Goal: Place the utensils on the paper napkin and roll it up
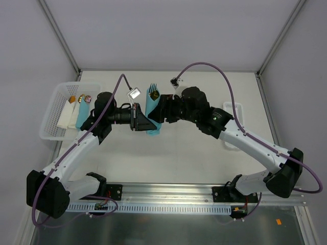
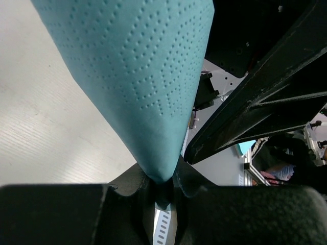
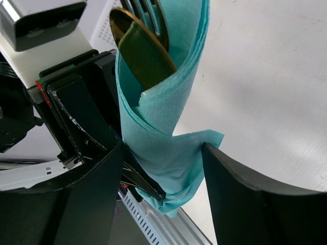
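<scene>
The turquoise paper napkin [image 1: 152, 113] is held above the table, rolled lengthwise round the brownish-gold utensils [image 1: 153, 92], whose tips stick out of its far end. In the right wrist view the napkin [image 3: 163, 127] wraps a gold spoon [image 3: 143, 51] and fork tines. My left gripper [image 1: 141, 121] is shut on the napkin's near end, which is pinched between its jaws [image 2: 162, 179]; the sheet [image 2: 138, 76] rises from there. My right gripper [image 1: 159, 109] is open, its fingers [image 3: 255, 199] standing either side of the roll [image 3: 168, 173].
A white basket [image 1: 50, 115] with folded napkins and small items stands at the left. A white tray [image 1: 234, 108] sits at the right, partly under the right arm. An aluminium rail [image 1: 168, 196] runs along the near edge.
</scene>
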Available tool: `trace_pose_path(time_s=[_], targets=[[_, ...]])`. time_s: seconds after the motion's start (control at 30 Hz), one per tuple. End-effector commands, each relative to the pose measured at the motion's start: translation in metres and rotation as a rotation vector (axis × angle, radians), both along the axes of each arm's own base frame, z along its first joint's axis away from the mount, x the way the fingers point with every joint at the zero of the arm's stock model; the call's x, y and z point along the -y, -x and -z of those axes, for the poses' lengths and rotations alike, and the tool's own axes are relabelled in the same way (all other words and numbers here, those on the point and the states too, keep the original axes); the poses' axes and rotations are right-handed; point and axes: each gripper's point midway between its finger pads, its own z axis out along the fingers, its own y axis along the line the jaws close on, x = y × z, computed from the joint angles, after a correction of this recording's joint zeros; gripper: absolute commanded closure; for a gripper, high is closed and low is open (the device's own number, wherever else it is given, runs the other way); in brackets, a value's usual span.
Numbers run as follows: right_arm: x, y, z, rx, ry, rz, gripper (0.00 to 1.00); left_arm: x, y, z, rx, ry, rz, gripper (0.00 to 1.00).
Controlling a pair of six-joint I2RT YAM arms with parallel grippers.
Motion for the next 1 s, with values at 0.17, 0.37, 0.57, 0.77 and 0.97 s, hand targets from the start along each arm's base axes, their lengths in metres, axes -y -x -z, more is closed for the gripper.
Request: trace_pose_path(time_s=[0.17,0.37,0.57,0.77,0.97], targets=[[0.002,0.006,-0.037,0.049,-0.185,-0.025,0.40,0.000,0.014,-0.031,0.066,0.119,0.083,1.00],[0.006,0.007,-0.043,0.036,-0.287,-0.057,0.49,0.001,0.018,-0.032,0.056,0.134,0.101,1.00],[0.005,0.009,-0.045,0.009,-0.363,-0.102,0.53,0.000,0.021,-0.031,0.044,0.136,0.114,1.00],[0.002,0.011,-0.046,0.007,-0.391,-0.122,0.53,0.000,0.023,-0.031,0.037,0.141,0.124,1.00],[-0.002,0.012,-0.048,-0.001,-0.412,-0.145,0.52,0.000,0.024,-0.029,0.030,0.144,0.128,1.00]])
